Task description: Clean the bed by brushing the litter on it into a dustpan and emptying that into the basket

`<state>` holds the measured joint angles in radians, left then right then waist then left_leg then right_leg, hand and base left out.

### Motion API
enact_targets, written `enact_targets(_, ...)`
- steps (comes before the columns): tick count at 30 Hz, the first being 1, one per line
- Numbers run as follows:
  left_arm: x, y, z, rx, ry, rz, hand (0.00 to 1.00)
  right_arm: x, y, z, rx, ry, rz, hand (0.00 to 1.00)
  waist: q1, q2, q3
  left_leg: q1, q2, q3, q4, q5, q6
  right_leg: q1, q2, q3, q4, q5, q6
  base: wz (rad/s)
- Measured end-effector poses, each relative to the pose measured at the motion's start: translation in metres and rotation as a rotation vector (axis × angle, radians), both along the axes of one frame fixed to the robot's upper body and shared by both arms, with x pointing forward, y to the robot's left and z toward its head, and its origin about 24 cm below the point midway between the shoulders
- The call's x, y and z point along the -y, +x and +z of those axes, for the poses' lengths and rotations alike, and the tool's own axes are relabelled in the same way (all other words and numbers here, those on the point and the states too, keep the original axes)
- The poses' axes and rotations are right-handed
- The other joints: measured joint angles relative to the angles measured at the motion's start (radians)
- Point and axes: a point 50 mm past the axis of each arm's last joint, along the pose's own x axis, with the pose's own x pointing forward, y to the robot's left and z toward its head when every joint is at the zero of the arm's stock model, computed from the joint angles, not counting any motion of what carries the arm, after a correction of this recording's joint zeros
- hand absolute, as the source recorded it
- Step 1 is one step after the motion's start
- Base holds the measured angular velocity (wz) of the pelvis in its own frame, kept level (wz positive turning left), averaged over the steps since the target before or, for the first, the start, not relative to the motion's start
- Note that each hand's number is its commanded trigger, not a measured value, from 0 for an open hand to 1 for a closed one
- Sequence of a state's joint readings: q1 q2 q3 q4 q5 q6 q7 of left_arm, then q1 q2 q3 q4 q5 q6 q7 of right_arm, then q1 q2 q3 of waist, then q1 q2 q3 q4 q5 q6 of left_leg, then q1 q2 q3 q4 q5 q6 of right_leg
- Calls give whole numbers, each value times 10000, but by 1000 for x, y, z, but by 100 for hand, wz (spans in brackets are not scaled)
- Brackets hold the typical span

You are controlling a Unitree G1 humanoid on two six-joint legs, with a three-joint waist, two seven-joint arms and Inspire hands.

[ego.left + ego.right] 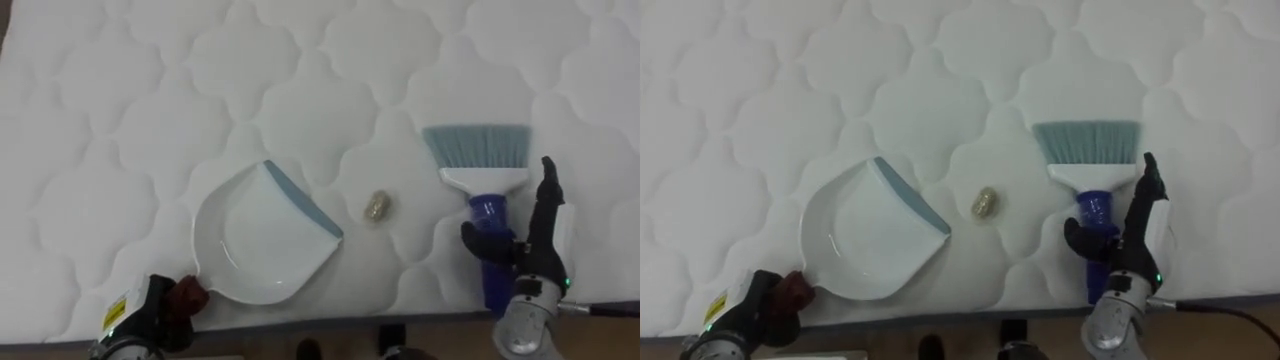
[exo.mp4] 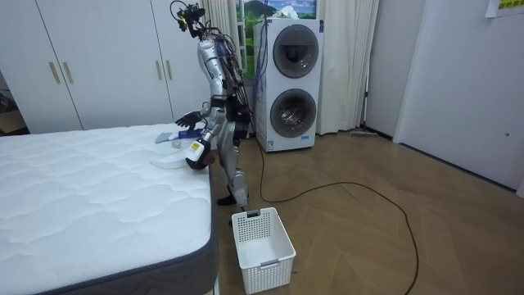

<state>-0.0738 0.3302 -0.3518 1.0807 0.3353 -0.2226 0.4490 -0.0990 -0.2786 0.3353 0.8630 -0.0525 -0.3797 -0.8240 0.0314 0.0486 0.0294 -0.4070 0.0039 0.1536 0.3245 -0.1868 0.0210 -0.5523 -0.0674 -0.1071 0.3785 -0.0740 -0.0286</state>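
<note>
A white dustpan (image 1: pixel 262 238) with a blue lip lies on the white quilted mattress (image 1: pixel 150 90) near its front edge. My left hand (image 1: pixel 160 305) is curled round the dustpan's reddish-brown handle (image 1: pixel 190 295) at the lower left. A small beige crumpled scrap (image 1: pixel 377 206) lies just right of the pan's lip. Further right lies a brush (image 1: pixel 482 170) with pale blue bristles and a blue handle. My right hand (image 1: pixel 535 250) is moving above the mattress beside that handle, fingers straight and pointing up the bed, thumb across the handle. In the room view I stand bent over the bed's edge.
The mattress edge (image 1: pixel 970 312) runs along the bottom of the eye views, with floor below it. In the room view a white laundry basket (image 2: pixel 262 238) stands on the wooden floor by the bed's corner, and stacked washing machines (image 2: pixel 291 82) stand behind me.
</note>
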Motion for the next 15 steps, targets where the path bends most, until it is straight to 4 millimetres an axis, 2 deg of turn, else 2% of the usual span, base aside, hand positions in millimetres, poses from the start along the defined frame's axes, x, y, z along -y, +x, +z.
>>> enact_targets(15, 0, -1, -1, -198, -243, 84, 100, 7, -15, -22, -1797, 253, 400, 0, -5, 22, 2, 21, -8, 0, -136, 18, 22, -9, 7, -21, -58, -5, 9, 0)
